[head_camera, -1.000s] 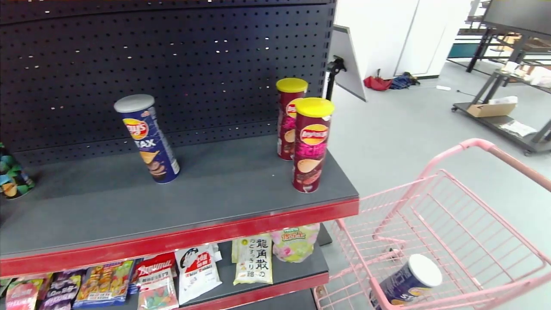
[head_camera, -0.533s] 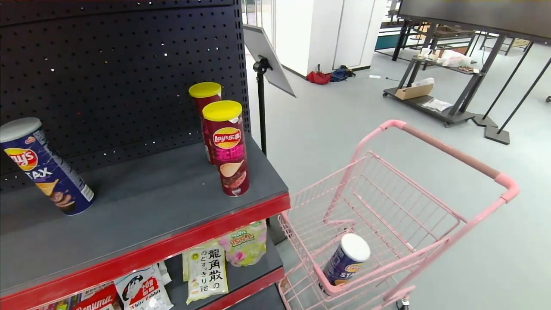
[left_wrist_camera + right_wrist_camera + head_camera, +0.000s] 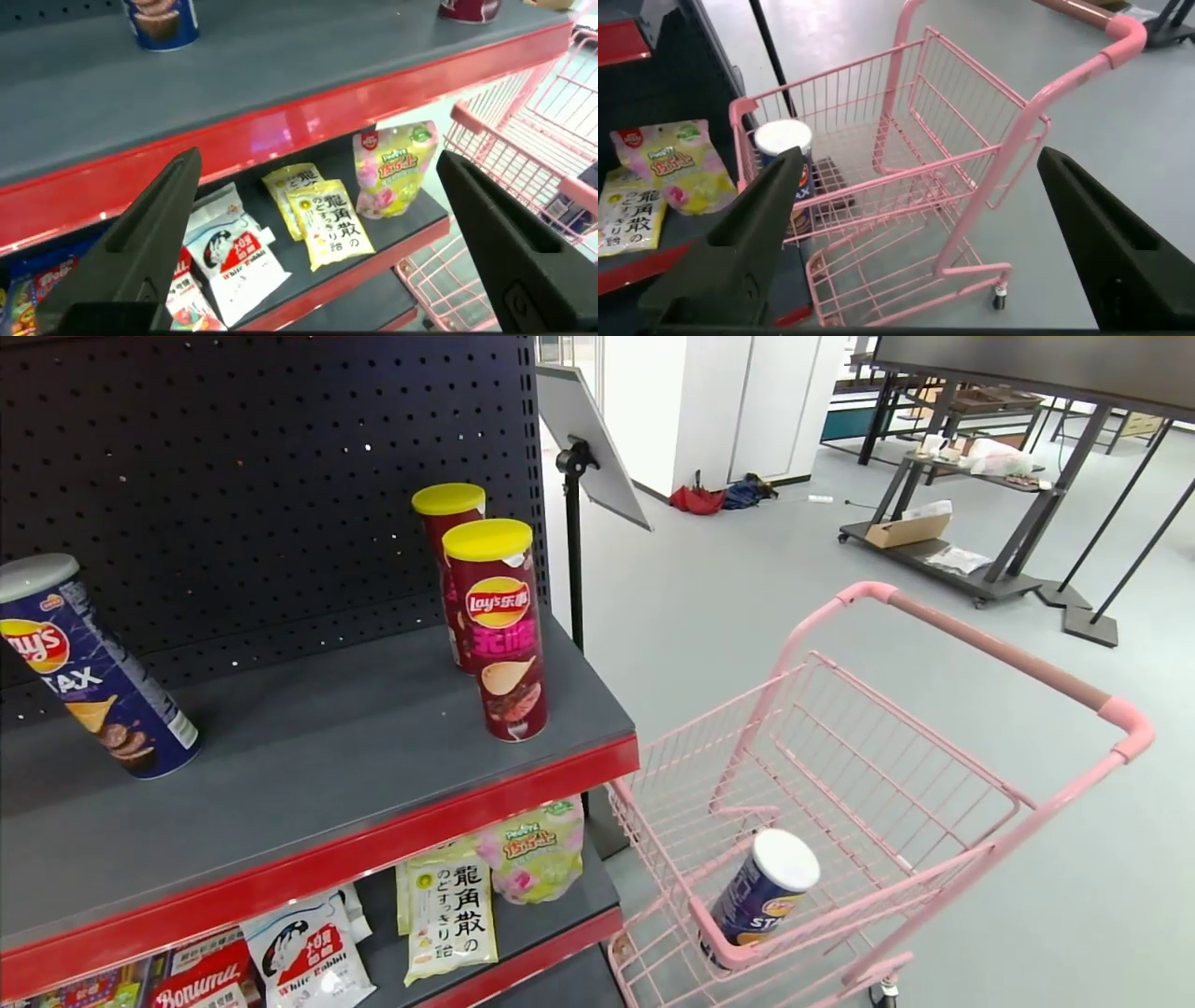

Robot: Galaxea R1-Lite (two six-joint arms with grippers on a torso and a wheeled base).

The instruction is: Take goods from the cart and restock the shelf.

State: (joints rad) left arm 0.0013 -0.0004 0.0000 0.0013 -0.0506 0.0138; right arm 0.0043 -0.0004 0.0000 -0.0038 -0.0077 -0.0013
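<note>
A pink wire cart stands right of the shelf. One blue chip can with a white lid leans in its near corner, seen also as the blue can beyond my right gripper, which is held open short of the cart. On the grey shelf with a red front edge stand a blue can and two maroon cans with yellow lids. My left gripper is open in front of the shelf edge, holding nothing.
Snack bags lie on the lower shelf. A sign on a black stand rises just behind the shelf's right end. A black wheeled rack stands far back. Grey floor lies open around the cart.
The head view has swung right toward the cart, so the shelf sits farther left in the picture. The cans and the cart have kept their places.
</note>
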